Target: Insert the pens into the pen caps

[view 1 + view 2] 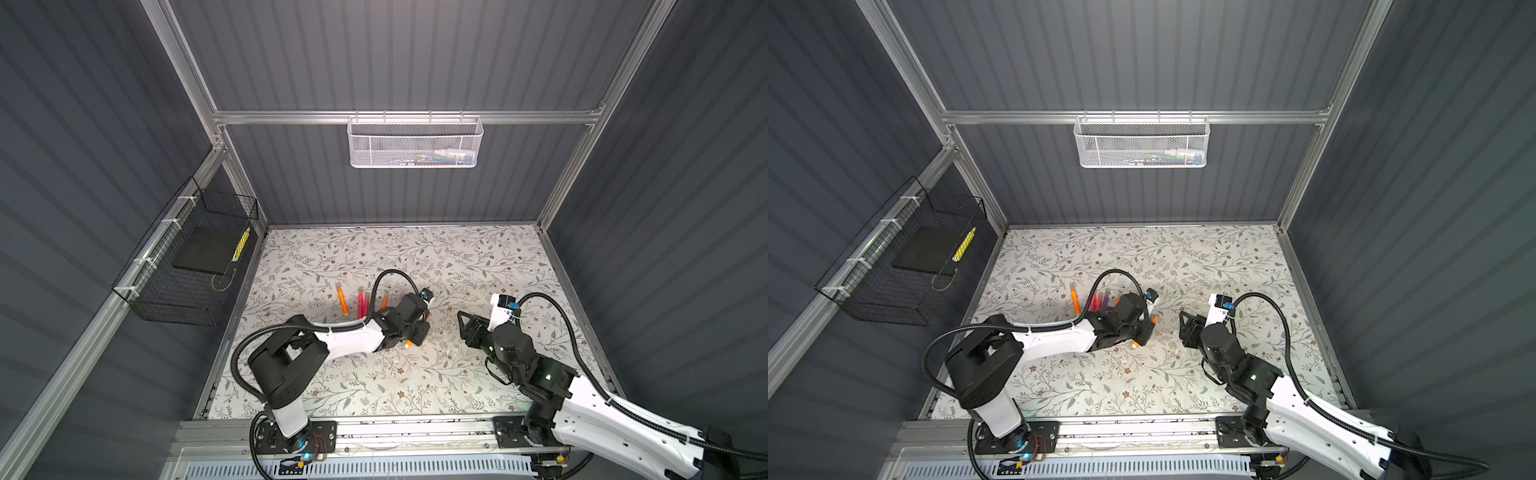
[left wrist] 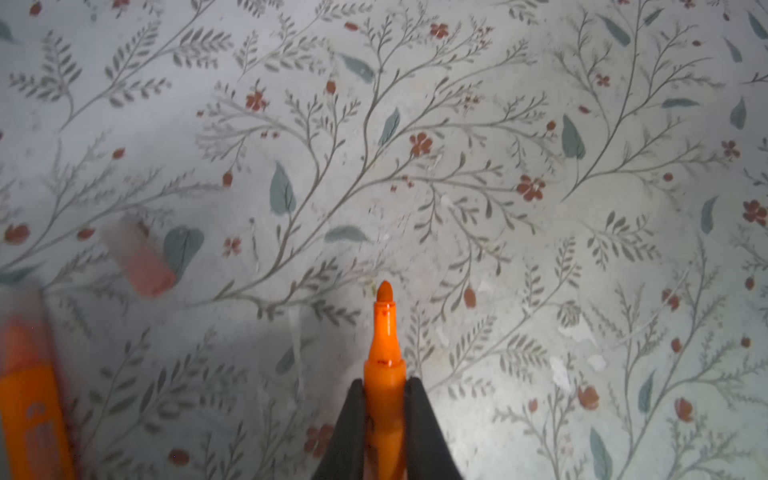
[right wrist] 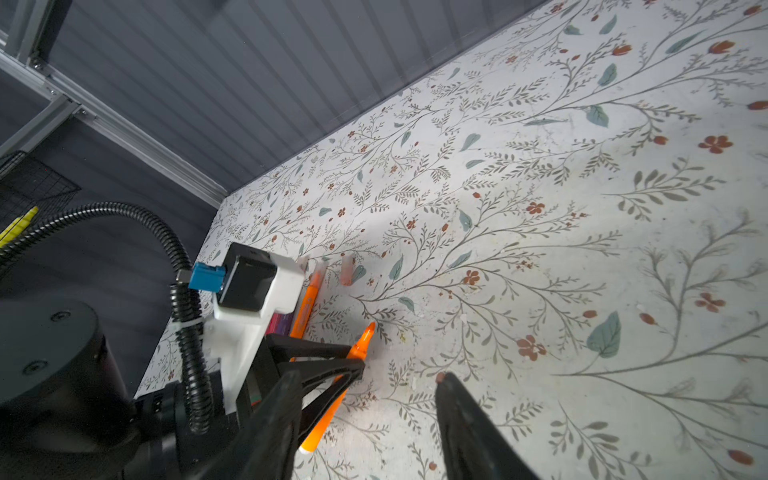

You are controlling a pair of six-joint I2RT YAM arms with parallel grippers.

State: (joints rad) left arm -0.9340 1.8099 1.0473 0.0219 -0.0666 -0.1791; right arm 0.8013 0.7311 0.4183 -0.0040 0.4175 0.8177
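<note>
My left gripper (image 2: pixel 384 388) is shut on an uncapped orange pen (image 2: pixel 384 332), whose pointed tip sticks out past the fingers, just above the floral mat. In both top views this gripper (image 1: pixel 419 330) (image 1: pixel 1145 331) sits mid-table. A pinkish translucent pen cap (image 2: pixel 139 259) (image 3: pixel 347 270) lies loose on the mat beside a capped orange pen (image 2: pixel 29 399) (image 3: pixel 307 301). More orange, pink and purple pens (image 1: pixel 361 303) (image 1: pixel 1100 302) lie in a row behind the left arm. My right gripper (image 3: pixel 365 386) (image 1: pixel 463 328) stands open and empty, facing the held pen (image 3: pixel 360 343).
A white mesh basket (image 1: pixel 415 141) hangs on the back rail and a black wire basket (image 1: pixel 187 270) on the left wall. Grey panel walls close in the floral mat (image 1: pixel 478 257). The left arm's cable loop (image 1: pixel 395 278) arches over the pens.
</note>
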